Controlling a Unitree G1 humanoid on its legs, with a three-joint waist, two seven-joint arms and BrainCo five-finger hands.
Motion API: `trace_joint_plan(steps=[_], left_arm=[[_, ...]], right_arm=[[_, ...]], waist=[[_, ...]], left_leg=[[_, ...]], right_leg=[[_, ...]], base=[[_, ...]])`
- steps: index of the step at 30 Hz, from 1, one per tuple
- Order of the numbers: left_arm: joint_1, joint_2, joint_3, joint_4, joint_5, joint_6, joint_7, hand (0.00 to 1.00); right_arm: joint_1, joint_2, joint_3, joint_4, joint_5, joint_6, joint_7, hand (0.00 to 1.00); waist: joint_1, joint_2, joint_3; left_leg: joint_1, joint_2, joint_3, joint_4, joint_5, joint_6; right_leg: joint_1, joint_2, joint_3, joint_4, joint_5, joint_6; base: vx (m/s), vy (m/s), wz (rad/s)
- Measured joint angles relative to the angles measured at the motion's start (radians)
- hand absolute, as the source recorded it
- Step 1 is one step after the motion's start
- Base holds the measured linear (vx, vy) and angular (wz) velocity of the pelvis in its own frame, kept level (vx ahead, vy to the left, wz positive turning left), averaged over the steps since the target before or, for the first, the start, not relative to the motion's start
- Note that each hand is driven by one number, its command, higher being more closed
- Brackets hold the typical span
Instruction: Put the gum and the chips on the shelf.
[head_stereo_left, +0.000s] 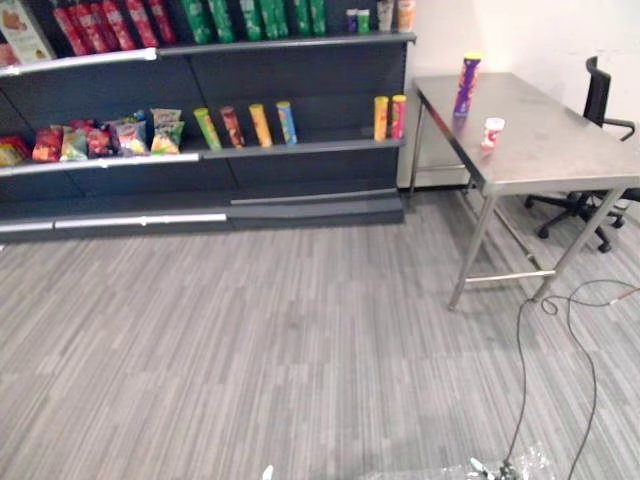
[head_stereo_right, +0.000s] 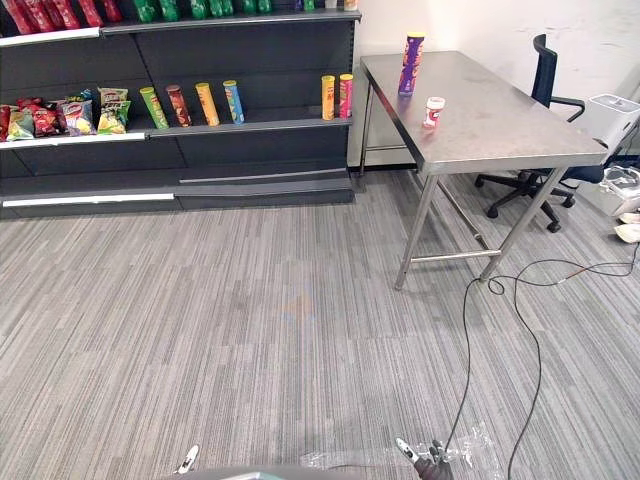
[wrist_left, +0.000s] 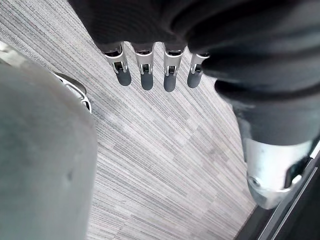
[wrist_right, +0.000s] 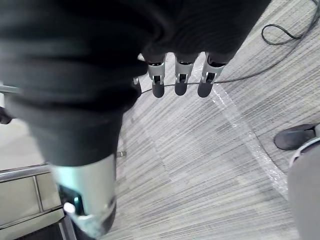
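Observation:
A tall purple chips can (head_stereo_left: 467, 85) stands upright near the far left corner of the steel table (head_stereo_left: 565, 155). A small white and red gum tub (head_stereo_left: 491, 133) stands a little nearer on the same table. The dark shelf (head_stereo_left: 300, 148) stands to the left of the table, against the wall. My left hand (wrist_left: 146, 75) hangs over the carpet, its fingers straight and nothing in it. My right hand (wrist_right: 180, 82) hangs the same way, open and empty. Both hands are far from the table and the shelf.
The shelf's middle board holds several upright chips cans (head_stereo_left: 260, 125) and snack bags (head_stereo_left: 120, 137); there is a gap between the cans. A black office chair (head_stereo_right: 545, 80) stands behind the table, with a white bin (head_stereo_right: 612, 115) beside it. Grey carpet (head_stereo_left: 280, 330) lies between me and both.

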Motion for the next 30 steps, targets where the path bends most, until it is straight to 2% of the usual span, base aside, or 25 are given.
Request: trace_joint_plan(steps=[9,13,20,23,25,27,30], left_arm=[[0.002,-0.002,0.002,-0.007,0.013,-0.002,0.034,0.0],[0.0,-0.003,0.029,-0.016,0.069,-0.004,0.058,0.0],[0.0,-0.005,0.047,-0.018,0.092,-0.004,0.066,0.0],[0.0,-0.01,0.06,-0.018,0.093,-0.004,0.07,0.0],[0.0,-0.01,0.06,-0.019,0.093,-0.003,0.07,0.0],[0.0,-0.01,0.061,-0.02,0.093,-0.003,0.069,0.0],[0.0,-0.007,0.062,-0.026,0.119,-0.003,0.069,0.0]], right_arm=[[0.003,0.0,0.0,-0.009,0.004,0.022,0.016,0.0],[-0.001,0.005,-0.003,-0.01,0.004,0.026,0.008,0.0],[-0.005,0.01,-0.031,-0.022,0.004,0.086,0.012,0.0],[-0.004,0.013,-0.03,-0.031,-0.007,0.066,0.013,0.0],[-0.001,0.011,-0.029,-0.032,-0.062,0.043,0.01,0.0],[-0.003,0.006,-0.029,-0.033,-0.087,0.048,0.019,0.0],[-0.005,0.0,-0.028,-0.033,-0.086,0.066,0.078,0.0]], waist=[[0.002,-0.003,0.004],[0.002,-0.011,0.008],[0.003,-0.014,0.01],[0.004,-0.014,0.01],[0.004,-0.015,0.01],[0.004,-0.016,0.011],[0.006,-0.018,0.012]], left_leg=[[0.017,0.002,0.008,-0.014,0.0,-0.001],[0.018,0.001,0.013,-0.014,-0.001,-0.002],[0.022,0.001,0.021,-0.013,-0.001,-0.002],[0.019,0.002,0.021,-0.012,-0.001,-0.002],[0.018,0.002,0.021,-0.012,-0.001,-0.002],[0.017,0.002,0.021,-0.012,-0.001,-0.002],[0.017,0.002,0.019,-0.012,-0.001,-0.002]], right_leg=[[0.008,0.004,0.003,-0.002,0.004,-0.006],[0.007,0.003,0.004,-0.001,0.004,-0.006],[0.009,0.004,0.011,-0.001,0.004,-0.006],[0.009,0.004,0.011,-0.001,0.004,-0.006],[0.008,0.004,0.011,-0.001,0.003,-0.006],[0.007,0.004,0.011,-0.001,0.003,-0.006],[0.007,0.004,0.009,-0.001,0.003,-0.006]], base=[[0.0,-0.022,-0.02],[-0.01,-0.009,-0.01],[-0.04,-0.033,-0.03],[-0.05,-0.038,0.0],[-0.03,-0.035,0.0],[-0.02,-0.031,0.0],[0.0,-0.01,0.0]])
